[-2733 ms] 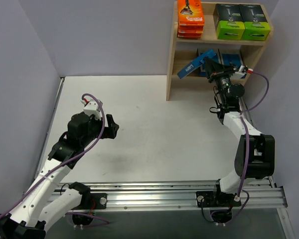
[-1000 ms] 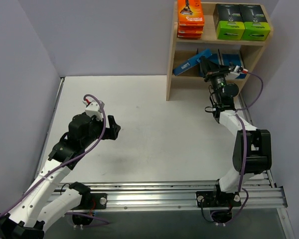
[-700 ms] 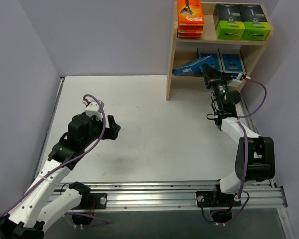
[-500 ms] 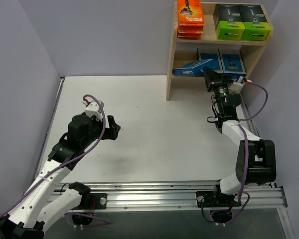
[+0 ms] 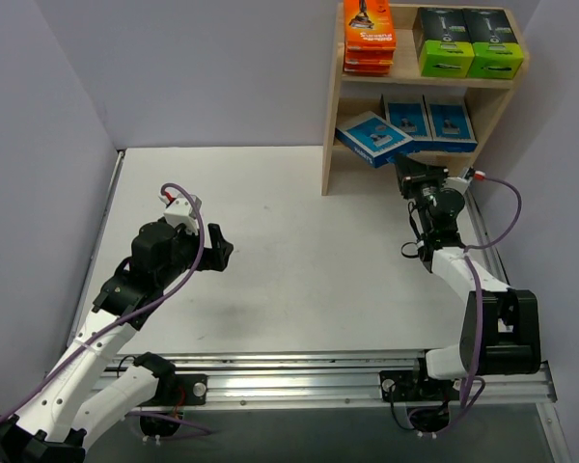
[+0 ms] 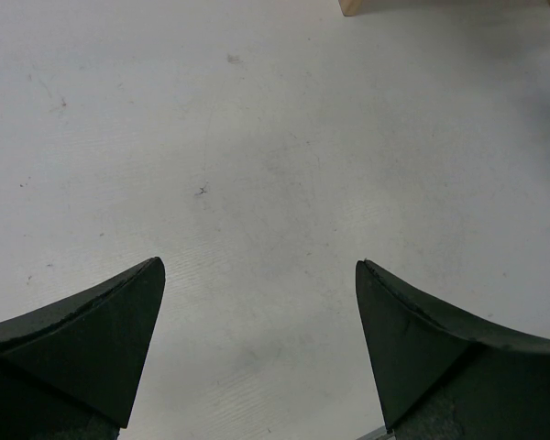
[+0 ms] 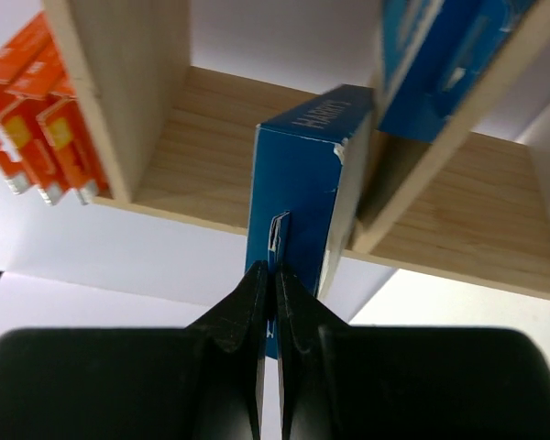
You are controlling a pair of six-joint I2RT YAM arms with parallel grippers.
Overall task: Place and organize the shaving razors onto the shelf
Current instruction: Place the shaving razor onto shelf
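Now the right gripper, fingers pressed together, sits at the near edge of a light-blue pack lying askew on the shelf, on its lower tier and overhanging the front beside two more blue cards; orange packs and black-and-lime boxes sit on the top tier; the left gripper gapes wide over the table

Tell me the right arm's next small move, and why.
Probably swing the skewed pack square and slide it deeper before letting go. The right fingers look shut on its thin flap, and it sits askew on the lower tier of the shelf, a corner jutting past the front edge, while the other two blue packs stand straight beside it.
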